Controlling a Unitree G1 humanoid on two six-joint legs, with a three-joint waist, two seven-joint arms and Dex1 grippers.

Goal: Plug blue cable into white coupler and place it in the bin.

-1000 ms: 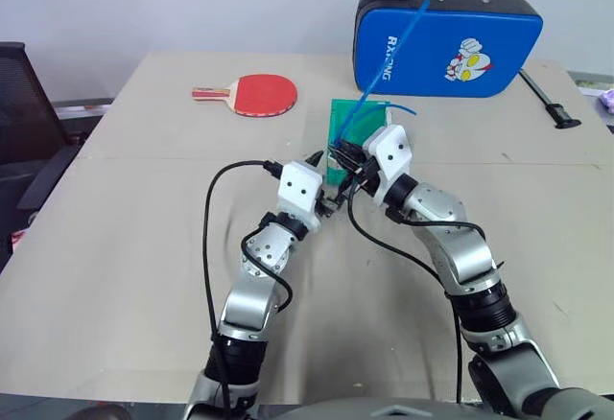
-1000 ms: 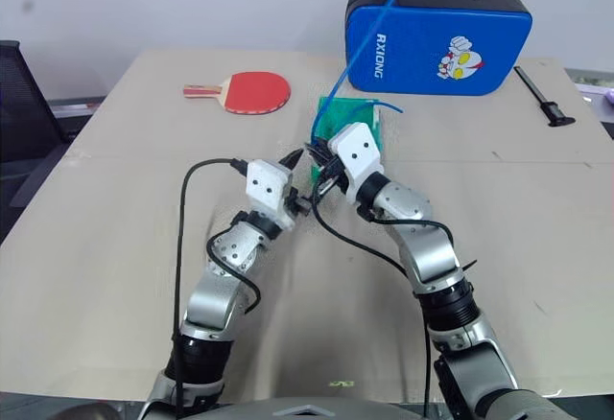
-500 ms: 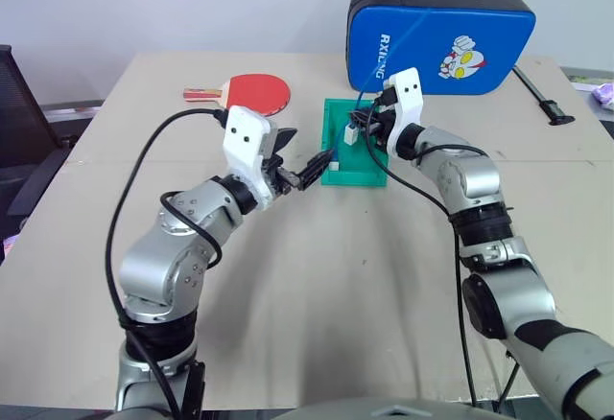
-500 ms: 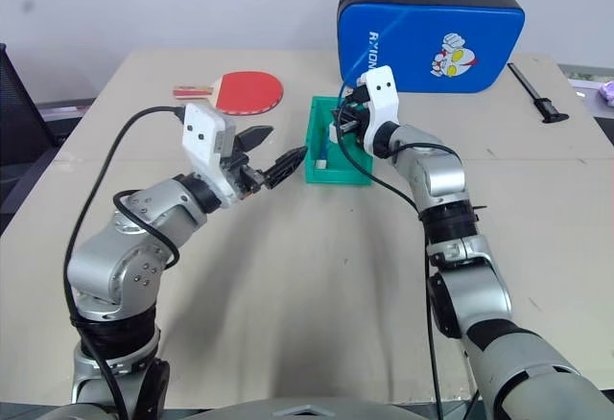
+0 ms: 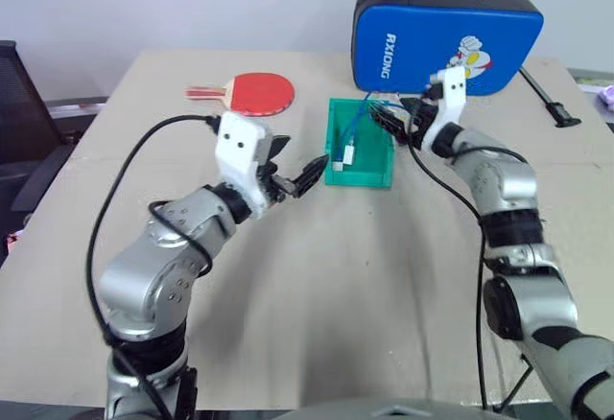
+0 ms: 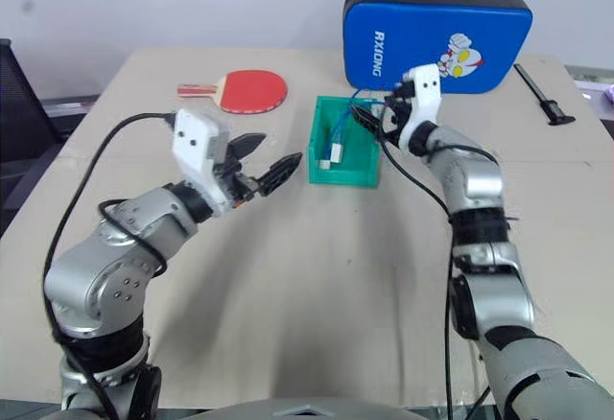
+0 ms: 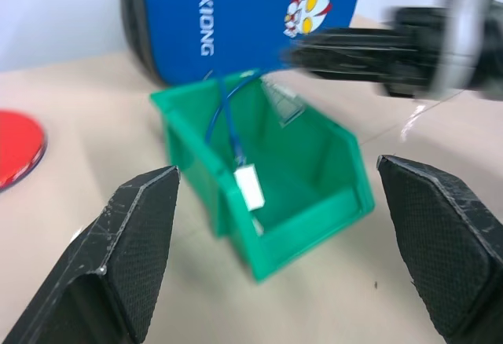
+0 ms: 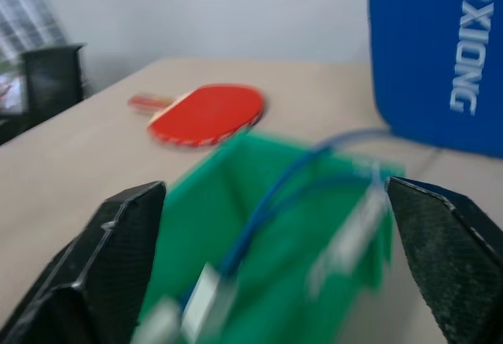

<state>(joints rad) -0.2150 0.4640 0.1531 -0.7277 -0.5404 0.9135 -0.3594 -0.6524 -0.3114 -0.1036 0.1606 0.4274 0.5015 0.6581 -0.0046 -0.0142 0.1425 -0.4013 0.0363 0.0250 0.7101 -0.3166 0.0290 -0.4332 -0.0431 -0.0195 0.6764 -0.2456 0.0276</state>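
Nearest you, your left gripper (image 5: 293, 173) hangs above the table (image 5: 317, 276) at about nine o'clock from the bin (image 5: 382, 171), a little short of it. Its two black fingers stand wide apart, and nothing sits between them or touches them. Its wrist view looks straight between those spread fingers at the bin's near corner.

Farther out, the bin rests on the table in front of the blue padded case (image 5: 451, 41). Inside it, the white coupler (image 5: 346, 153) lies against the wall on the nine o'clock side, with the blue cable (image 5: 355, 130) plugged into it and running up and away toward the bin's far rim, where it loops over the edge.

At about two o'clock from the bin, your right gripper (image 5: 398, 116) hovers just over the far rim, close beside the cable's loop. Its fingers are spread wide too; the wrist view shows them framing the bin with the cable between them, gripping nothing.

Beyond the left gripper, at ten o'clock from the bin, a red paddle (image 5: 254, 93) lies flat.
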